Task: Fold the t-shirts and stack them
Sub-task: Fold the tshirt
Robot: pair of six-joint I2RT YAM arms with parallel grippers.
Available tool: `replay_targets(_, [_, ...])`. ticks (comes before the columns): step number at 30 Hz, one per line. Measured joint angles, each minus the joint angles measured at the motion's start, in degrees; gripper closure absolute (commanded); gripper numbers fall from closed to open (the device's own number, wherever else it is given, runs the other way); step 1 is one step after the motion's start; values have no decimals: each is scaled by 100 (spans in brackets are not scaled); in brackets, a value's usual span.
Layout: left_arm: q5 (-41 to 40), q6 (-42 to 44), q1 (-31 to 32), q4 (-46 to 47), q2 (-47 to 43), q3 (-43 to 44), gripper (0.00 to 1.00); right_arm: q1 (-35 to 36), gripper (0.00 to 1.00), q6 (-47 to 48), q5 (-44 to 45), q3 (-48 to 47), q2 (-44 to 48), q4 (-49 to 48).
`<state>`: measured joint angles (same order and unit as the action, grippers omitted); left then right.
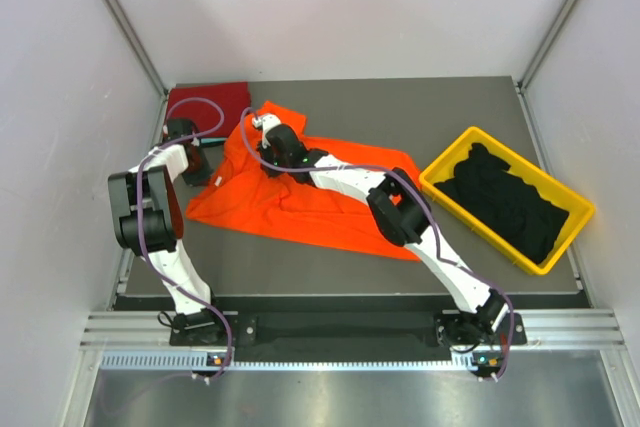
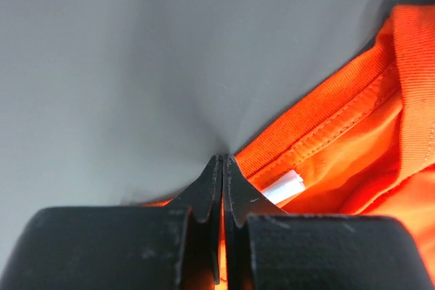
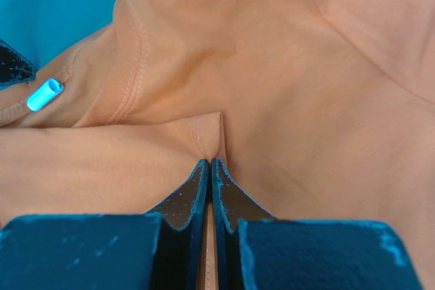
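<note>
Orange t-shirt [image 1: 255, 205] clamped at its far-left collar end in both closed tools, left tool [image 2: 223, 161] leftmost, right tool [image 3: 211, 164] just beside; stretches lengthwise toward near right.

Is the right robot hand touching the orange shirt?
Touching. The right wrist view shows the right hand pinched shut on a raised fold of the bright orange cloth t-shirt.

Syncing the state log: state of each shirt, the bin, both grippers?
orange t-shirt: unfolded, wrinkled, pinched by both grippers.
dark red t-shirt: folded, far left corner.
black t-shirts: crumpled in the bin.
yellow bin: upright, holding the black t-shirts.
left gripper: shut on the orange t-shirt near its collar.
right gripper: shut on a fold of the orange t-shirt.
</note>
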<state>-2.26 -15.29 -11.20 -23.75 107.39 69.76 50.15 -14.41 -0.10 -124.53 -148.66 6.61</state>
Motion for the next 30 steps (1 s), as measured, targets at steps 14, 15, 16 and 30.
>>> replay_targets(14, [-302, 0, 0, -2, 2, 11, 100, 9, 100, 35, 199, 192, 315, -162])
replay_targets(15, [-319, 0, 0, -2, 2, 11, 100, 9, 100, 37, 216, 192, 315, -160])
replay_targets(16, [-328, 0, 0, -2, 2, 11, 100, 9, 100, 37, 236, 192, 315, -157])
replay_targets(30, [-581, -50, -2, -413, 2, 437, 72, 9, 100, -76, 415, 240, 315, -118])
